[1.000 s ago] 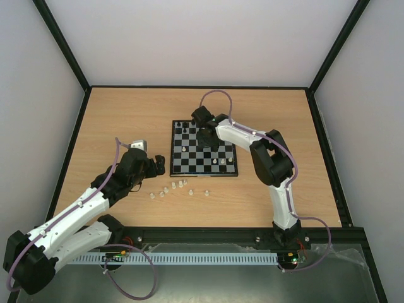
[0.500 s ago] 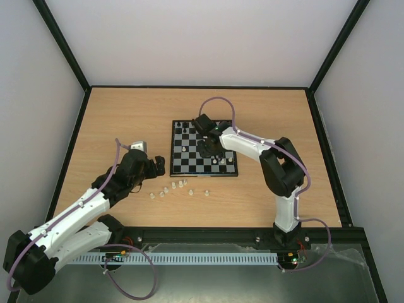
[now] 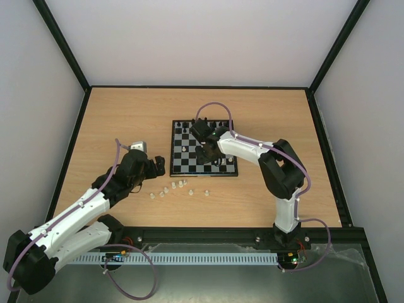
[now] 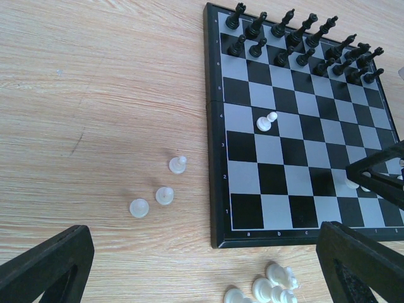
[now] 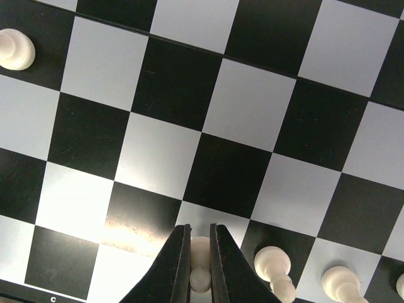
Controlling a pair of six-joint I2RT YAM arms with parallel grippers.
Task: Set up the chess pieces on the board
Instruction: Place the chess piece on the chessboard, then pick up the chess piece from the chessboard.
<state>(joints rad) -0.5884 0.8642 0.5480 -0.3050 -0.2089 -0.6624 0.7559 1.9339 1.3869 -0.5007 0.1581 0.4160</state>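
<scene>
- Pale wooden worktop (image 3: pixel 126 120): nothing on it has shifted over the last second. The left arm is parked as before, and the left tool (image 4: pixel 202 271) is spread wide, empty, just beside the board's near-left corner.
- Small square black-and-pale-grey checkered chessboard (image 3: pixel 203 174): mid-worktop, unmoved. Tiny black chess figures (image 4: pixel 237 45) fill its two far rows.
- Right tool (image 5: pixel 199 235): within the last second it has come from the far-middle of the board to the near rows, and the elbow has swung out to the right. It now pinches a small whitish pawn (image 5: pixel 201 252) upright between its fingers.
- Held pawn: low over the second row, just beside two whitish standing pawns (image 5: pixel 271 262). Cannot tell whether its base touches the board.
- Judgement: the carry looks finished and release is the step in hand. That would lengthen the pawn row by one.
- Loose whitish chess pieces (image 3: pixel 173 187): a row on the worktop off the board's near edge, unchanged. One more stands mid-board (image 4: pixel 264 124). Most of the white side is not yet set.
</scene>
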